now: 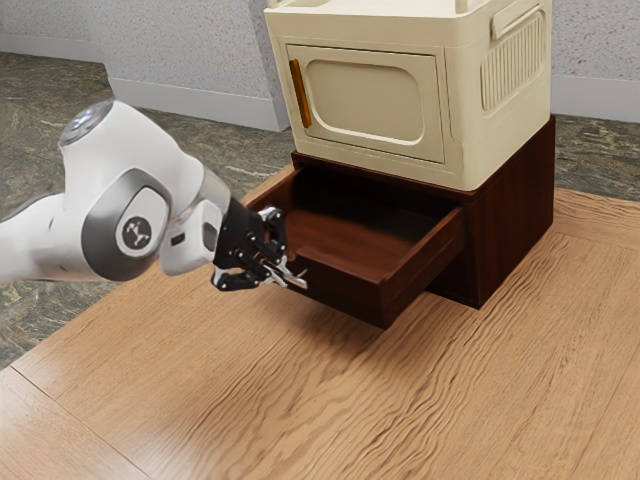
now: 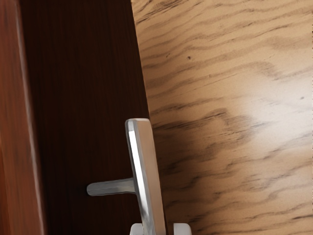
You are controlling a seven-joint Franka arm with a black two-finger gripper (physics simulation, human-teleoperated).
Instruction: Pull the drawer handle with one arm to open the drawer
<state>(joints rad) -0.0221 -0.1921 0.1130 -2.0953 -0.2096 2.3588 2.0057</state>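
1. Metal handle [image 2: 142, 166] sits at the gripper [image 1: 282, 272], on the front of the open drawer [image 1: 335, 290]
2. Grip state: cannot tell whether the handle is held
3. Slip risk: a skewed pull could lose the handle
4. Overtravel risk: pulling further could drag the cabinet [image 1: 520, 210]

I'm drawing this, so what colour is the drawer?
Dark reddish brown, like wood; the exterior view shows the drawer best.
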